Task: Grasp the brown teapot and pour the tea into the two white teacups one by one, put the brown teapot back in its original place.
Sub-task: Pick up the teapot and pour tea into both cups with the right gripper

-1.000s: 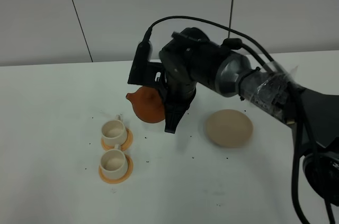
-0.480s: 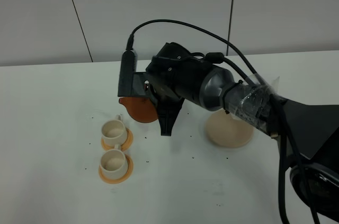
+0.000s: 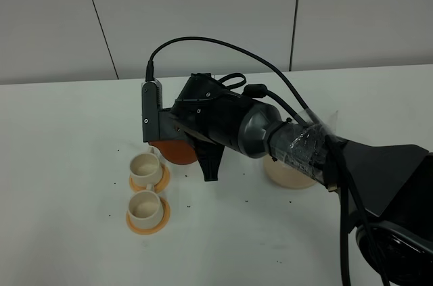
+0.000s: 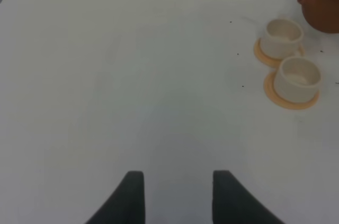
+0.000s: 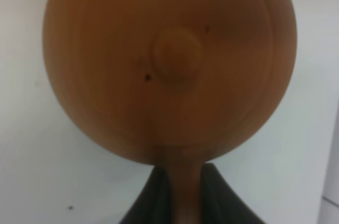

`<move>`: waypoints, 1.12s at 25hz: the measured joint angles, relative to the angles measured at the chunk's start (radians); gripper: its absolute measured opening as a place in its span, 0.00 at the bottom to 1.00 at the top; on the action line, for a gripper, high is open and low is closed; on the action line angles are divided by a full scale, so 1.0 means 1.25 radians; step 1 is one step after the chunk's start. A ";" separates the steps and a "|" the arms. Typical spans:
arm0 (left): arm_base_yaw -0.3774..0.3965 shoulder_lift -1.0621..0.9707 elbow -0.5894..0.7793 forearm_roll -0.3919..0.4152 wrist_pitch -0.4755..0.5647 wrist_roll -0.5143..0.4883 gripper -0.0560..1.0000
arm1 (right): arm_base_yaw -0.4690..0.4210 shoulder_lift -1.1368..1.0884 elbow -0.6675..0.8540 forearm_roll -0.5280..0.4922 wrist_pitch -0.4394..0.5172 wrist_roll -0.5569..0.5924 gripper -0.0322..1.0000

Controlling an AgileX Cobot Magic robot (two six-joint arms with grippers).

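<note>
Carrying the pot left toward the cups; no pour seen yet.

Exterior high: within the last second the right gripper (image 3: 200,153) swung the brown teapot (image 3: 177,153) left, away from the beige coaster (image 3: 292,179) (now half hidden under the forearm), until it hung just beside the far teacup (image 3: 145,166). The near teacup (image 3: 144,206) sat untouched on the table (image 3: 67,164). I judged the first pour imminent. Left wrist: the left gripper (image 4: 177,184) hung over bare table with jaws apart and nothing between them; both cups lay well off to its right, with the teapot (image 4: 323,1) just beyond the far one. Right wrist: the jaws were clenched on the teapot's handle, lid knob (image 5: 175,54) facing the lens, and the pot looked roughly level.
</note>
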 joint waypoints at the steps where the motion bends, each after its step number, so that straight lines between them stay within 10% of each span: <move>1: 0.000 0.000 0.000 0.000 0.000 0.000 0.41 | 0.003 0.000 0.000 -0.012 0.000 0.000 0.12; 28: 0.000 0.000 0.000 0.000 0.000 0.000 0.41 | 0.052 0.029 0.000 -0.169 0.009 0.000 0.12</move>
